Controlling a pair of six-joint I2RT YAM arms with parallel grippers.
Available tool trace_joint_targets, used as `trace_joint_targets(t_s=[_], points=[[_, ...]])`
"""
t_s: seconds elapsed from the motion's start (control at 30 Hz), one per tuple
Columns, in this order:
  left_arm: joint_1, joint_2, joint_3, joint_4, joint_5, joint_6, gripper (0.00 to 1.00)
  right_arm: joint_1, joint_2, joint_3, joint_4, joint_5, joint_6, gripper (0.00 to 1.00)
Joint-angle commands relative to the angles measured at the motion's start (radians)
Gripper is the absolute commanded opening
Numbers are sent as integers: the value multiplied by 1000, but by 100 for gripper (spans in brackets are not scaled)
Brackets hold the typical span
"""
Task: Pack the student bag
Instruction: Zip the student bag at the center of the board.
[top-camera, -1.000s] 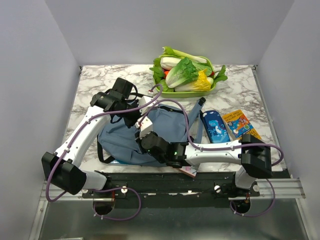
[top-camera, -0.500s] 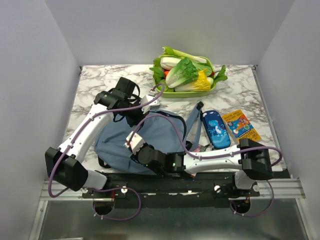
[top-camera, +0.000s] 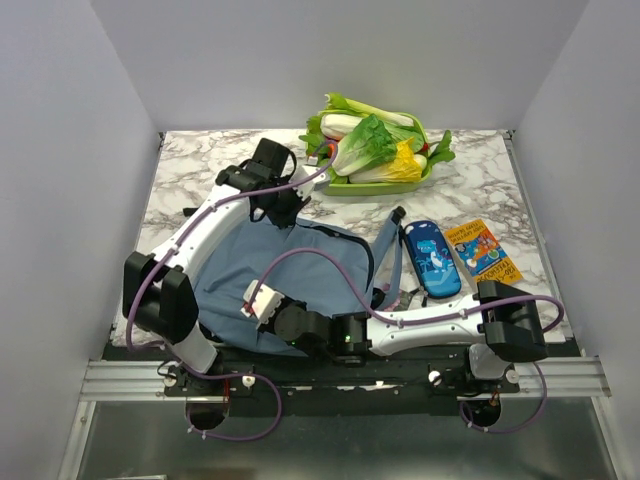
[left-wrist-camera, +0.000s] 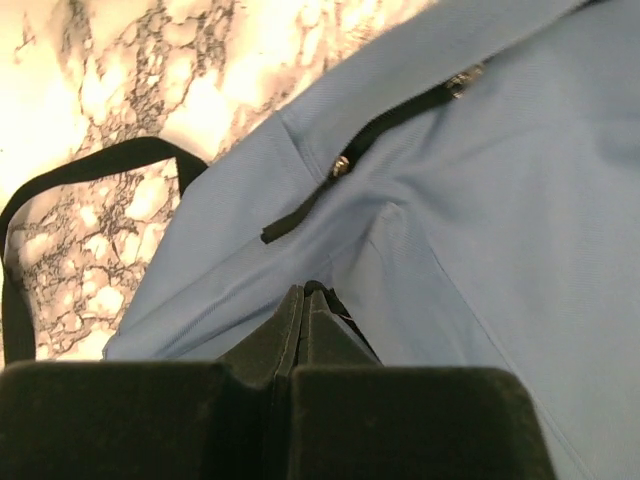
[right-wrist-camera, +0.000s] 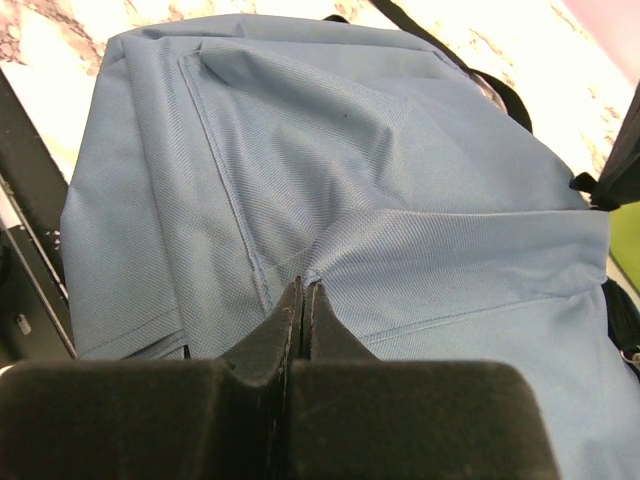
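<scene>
The student bag (top-camera: 310, 265) is a grey-blue fabric backpack lying flat on the marble table between the two arms. My left gripper (top-camera: 288, 212) is at the bag's far edge, shut on a pinch of its fabric (left-wrist-camera: 305, 290) just below the black zipper (left-wrist-camera: 400, 115). My right gripper (top-camera: 254, 298) is at the bag's near left part, shut on a raised fold of the cloth (right-wrist-camera: 303, 284); the fabric (right-wrist-camera: 350, 150) puckers toward its tips. A blue strap (top-camera: 385, 240) trails off the bag's right side.
A blue cartoon-print pencil case (top-camera: 432, 258) and a colourful book (top-camera: 483, 248) lie right of the bag. A green tray (top-camera: 345, 186) of leafy vegetables stands at the back. A black strap loop (left-wrist-camera: 60, 190) lies on the marble. Grey walls enclose the table.
My right gripper slid left and nearer across the bag and shut on its fabric. My left arm swung toward the back, still holding the bag, and the bag spread flatter.
</scene>
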Motion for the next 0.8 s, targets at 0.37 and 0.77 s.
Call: trace_joint_targets(t_s=[0.37,0.77], points=[[25,-58,109,26,-62,-103,54,-205,-310,-47,-14,-136,199,62],[-27,-141,-105,-49,-2,-76,81,-585,-389,-28,-419,-191,414,71]])
